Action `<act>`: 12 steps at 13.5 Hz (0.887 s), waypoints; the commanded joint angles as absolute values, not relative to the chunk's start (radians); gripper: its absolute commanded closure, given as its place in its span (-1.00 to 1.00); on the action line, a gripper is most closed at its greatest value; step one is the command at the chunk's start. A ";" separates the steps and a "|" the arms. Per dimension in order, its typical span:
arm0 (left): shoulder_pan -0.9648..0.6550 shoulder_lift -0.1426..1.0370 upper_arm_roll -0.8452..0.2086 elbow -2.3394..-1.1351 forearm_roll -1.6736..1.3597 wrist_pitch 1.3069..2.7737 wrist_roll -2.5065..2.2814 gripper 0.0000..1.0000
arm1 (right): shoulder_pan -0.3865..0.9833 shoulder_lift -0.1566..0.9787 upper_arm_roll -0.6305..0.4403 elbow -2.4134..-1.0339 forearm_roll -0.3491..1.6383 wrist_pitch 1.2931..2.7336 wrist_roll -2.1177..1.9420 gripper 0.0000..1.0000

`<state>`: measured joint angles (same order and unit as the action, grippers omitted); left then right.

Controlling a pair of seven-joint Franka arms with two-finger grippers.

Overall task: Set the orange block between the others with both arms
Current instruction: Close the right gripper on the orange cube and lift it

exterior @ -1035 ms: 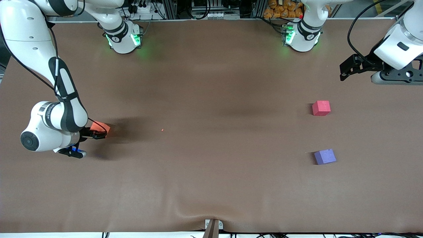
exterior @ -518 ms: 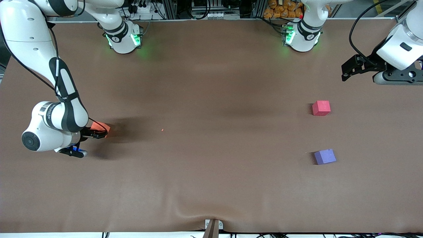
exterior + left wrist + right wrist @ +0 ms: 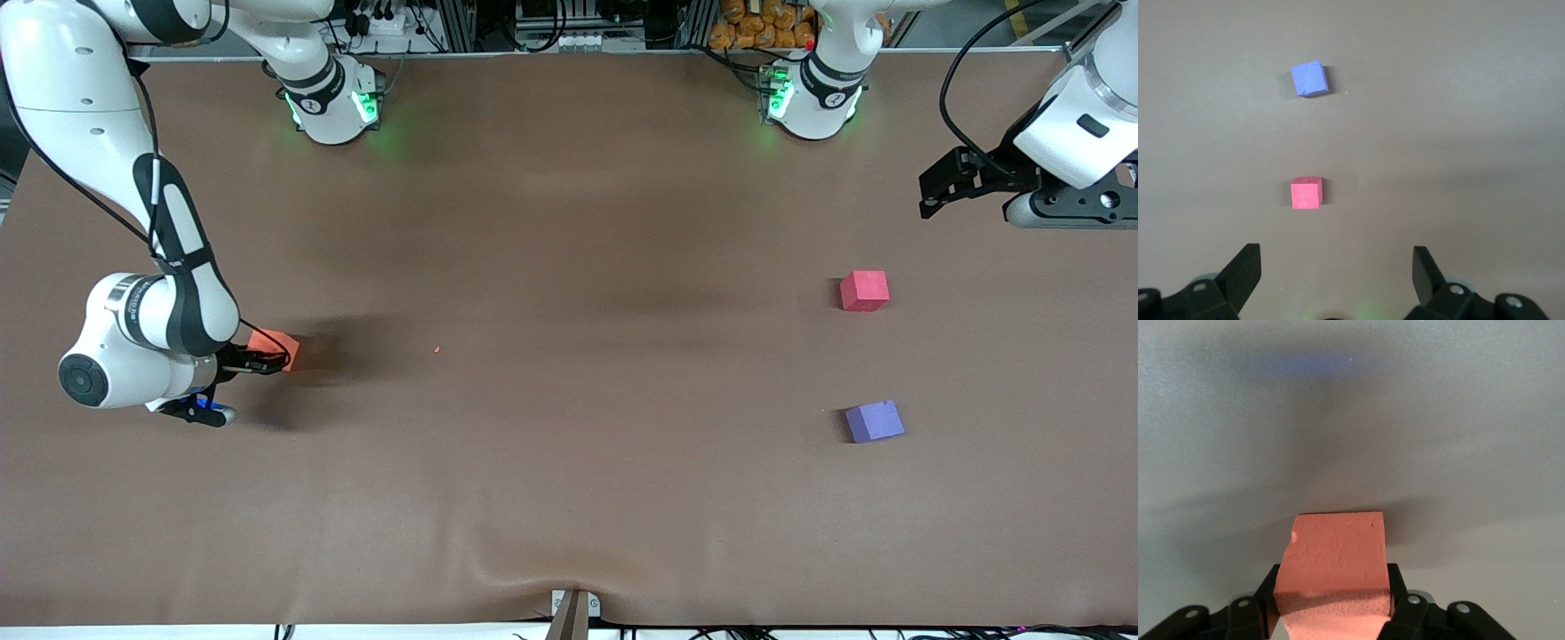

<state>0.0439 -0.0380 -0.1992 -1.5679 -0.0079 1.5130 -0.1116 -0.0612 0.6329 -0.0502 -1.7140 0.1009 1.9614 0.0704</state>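
Note:
The orange block (image 3: 277, 343) lies on the brown table at the right arm's end. My right gripper (image 3: 269, 356) is low at the table and shut on it; in the right wrist view the black fingers (image 3: 1267, 600) press both sides of the orange block (image 3: 1335, 550). The others, a pinkish-red cube (image 3: 864, 291) and a purple-blue cube (image 3: 875, 421), stand apart at the left arm's end, the purple one nearer the front camera. My left gripper (image 3: 927, 190) hangs open and empty above that end; the left wrist view shows the pinkish-red cube (image 3: 1305, 193) and purple cube (image 3: 1309, 79) past the left gripper (image 3: 1336, 257).
The two green-lit arm bases (image 3: 331, 102) (image 3: 811, 98) stand along the table's back edge. A tiny red speck (image 3: 436, 349) lies near mid-table. A small metal bracket (image 3: 573, 609) sits at the front edge, where the brown cover wrinkles.
The right gripper's fingers have closed in on the orange block. The left gripper drifted slightly toward the right edge, then held still. Both other cubes stayed put.

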 commanded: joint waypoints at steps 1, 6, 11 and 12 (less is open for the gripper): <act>0.051 -0.049 -0.199 -1.562 -0.017 1.502 -0.104 -1.00 | -0.063 0.618 -0.046 -1.720 0.110 1.962 0.069 -0.24; 0.051 -0.051 -0.207 -1.559 -0.017 1.502 -0.104 -1.00 | -0.012 0.591 -0.041 -1.690 0.114 1.953 0.077 -0.24; 0.051 -0.049 -0.209 -1.555 -0.017 1.500 -0.104 -1.00 | 0.049 0.574 0.011 -1.681 0.117 1.954 0.069 -0.24; 0.051 -0.049 -0.209 -1.557 -0.017 1.502 -0.104 -1.00 | 0.058 0.566 0.035 -1.677 0.117 1.954 0.074 -0.22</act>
<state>0.0437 -0.0380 -0.2035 -1.5623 -0.0079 1.5130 -0.1116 0.0433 0.5922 0.0025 -1.6743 0.1052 1.9607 0.0705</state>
